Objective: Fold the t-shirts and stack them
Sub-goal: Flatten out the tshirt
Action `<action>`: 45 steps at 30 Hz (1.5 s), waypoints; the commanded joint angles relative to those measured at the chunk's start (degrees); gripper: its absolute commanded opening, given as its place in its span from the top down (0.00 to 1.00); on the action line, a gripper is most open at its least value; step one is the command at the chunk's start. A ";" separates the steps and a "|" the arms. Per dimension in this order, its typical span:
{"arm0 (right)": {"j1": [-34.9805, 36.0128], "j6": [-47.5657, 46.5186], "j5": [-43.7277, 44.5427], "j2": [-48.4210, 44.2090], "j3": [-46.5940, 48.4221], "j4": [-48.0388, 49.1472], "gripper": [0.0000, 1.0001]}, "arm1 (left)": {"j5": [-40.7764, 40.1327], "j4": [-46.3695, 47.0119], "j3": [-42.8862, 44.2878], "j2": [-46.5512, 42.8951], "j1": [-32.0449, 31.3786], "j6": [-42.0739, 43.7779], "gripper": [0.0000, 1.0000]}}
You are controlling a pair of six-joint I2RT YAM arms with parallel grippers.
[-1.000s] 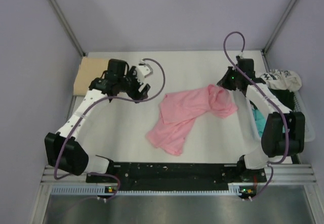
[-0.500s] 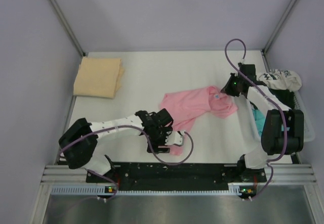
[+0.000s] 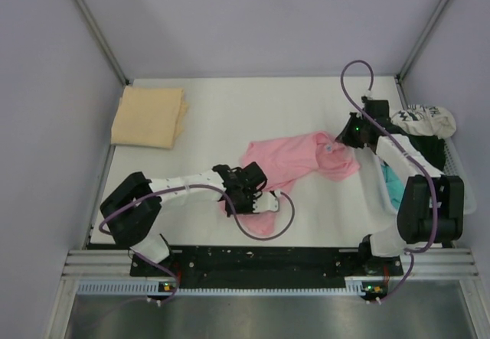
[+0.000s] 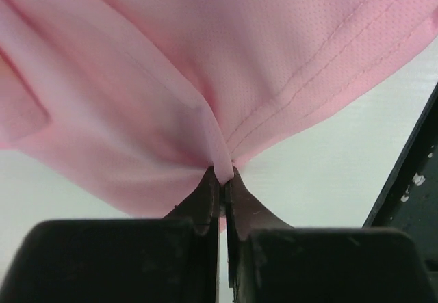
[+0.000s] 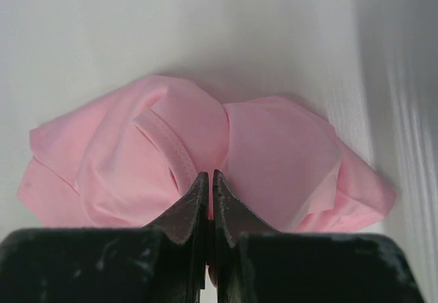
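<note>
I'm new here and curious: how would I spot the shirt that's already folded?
Look at the white table, then its far left corner. The tan t-shirt lies there alone, a neat folded rectangle, unlike the crumpled pink t-shirt mid-table.

The pink t-shirt (image 4: 205, 57) is fine-mesh matt cloth; the table (image 3: 230, 109) smooth, matt white.

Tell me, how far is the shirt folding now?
Done: tan shirt lies folded at far left. In hand: left gripper is shut on the crumpled pink shirt; right gripper is empty. Left: folding it, then the white shirt and teal shirt heaped at right.
</note>
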 commanded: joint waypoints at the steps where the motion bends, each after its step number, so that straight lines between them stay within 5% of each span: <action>1: 0.39 -0.83 -0.24 -6.01 1.43 0.69 1.00 | -4.80 -3.60 3.35 -8.69 3.09 0.77 1.00; 13: 0.48 -3.55 0.37 -32.44 14.08 -8.37 1.00 | -8.60 -9.50 22.33 -26.97 34.02 2.61 1.00; 20: 0.48 -2.41 -13.15 -41.16 21.99 -10.13 1.00 | -10.25 -16.87 35.76 -31.82 36.59 1.13 1.00; 28: 0.57 -3.99 -14.39 -45.83 27.71 -16.10 1.00 | -14.22 -20.83 47.91 -34.81 37.47 -0.90 1.00; 38: 0.57 0.05 -7.55 -36.54 11.91 -16.11 1.00 | -12.73 -11.01 29.22 -34.55 37.47 0.50 1.00; 45: 0.57 -1.70 -4.46 -20.02 5.83 -8.73 1.00 | 7.73 -13.09 12.17 -34.02 37.47 6.65 1.00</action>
